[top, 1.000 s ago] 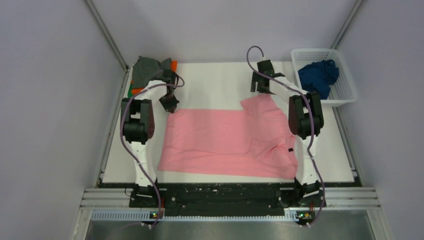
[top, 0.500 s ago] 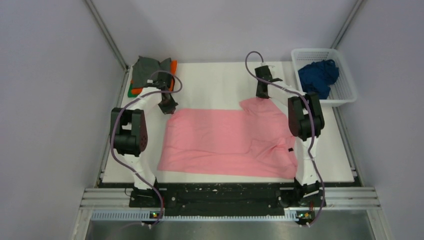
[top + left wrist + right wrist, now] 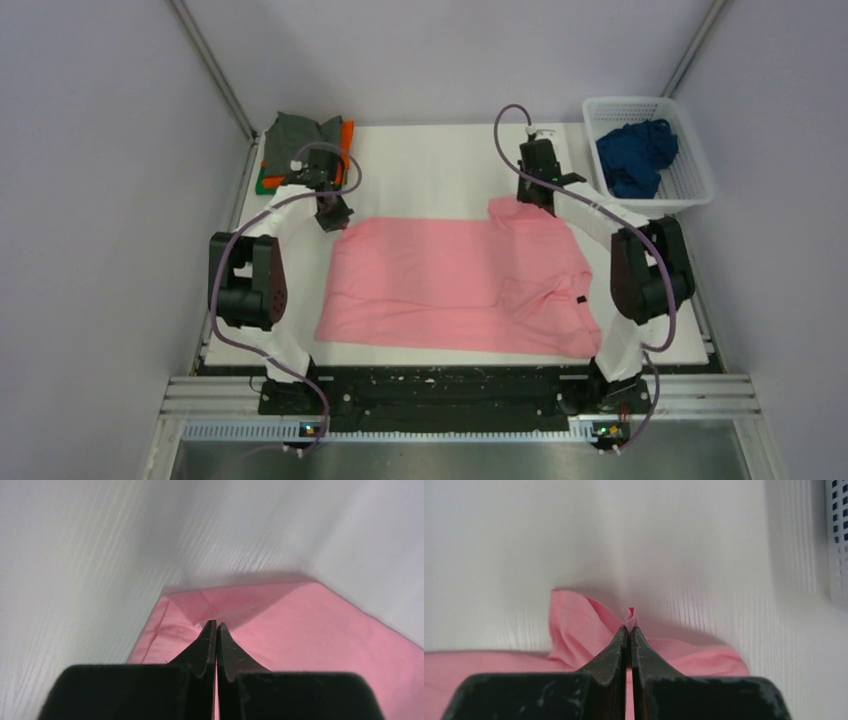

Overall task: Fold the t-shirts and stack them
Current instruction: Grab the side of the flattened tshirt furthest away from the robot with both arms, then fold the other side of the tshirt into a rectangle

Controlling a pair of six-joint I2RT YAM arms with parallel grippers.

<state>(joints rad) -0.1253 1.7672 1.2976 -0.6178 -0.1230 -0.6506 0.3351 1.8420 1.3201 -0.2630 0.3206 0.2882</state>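
We see the pink t-shirt (image 3: pixel 440 285) lying spread on the white table (image 3: pixel 430 160). Its long axis runs left to right, with the hem toward the left arm and the neck toward the right. A dark label (image 3: pixel 579 299) sits at the neck, too small for us to read. The left gripper (image 3: pixel 216 625) is pinched together on the shirt's far left corner. The right gripper (image 3: pixel 629 628) is clamped on a fold of the far sleeve, with a tuft of cloth poking past its tips. 1 dark blue tee (image 3: pixel 635 155) lies in the white basket (image 3: pixel 695 185). A stack of grey, orange and green tees (image 3: pixel 300 140) sits at the table's far left corner.
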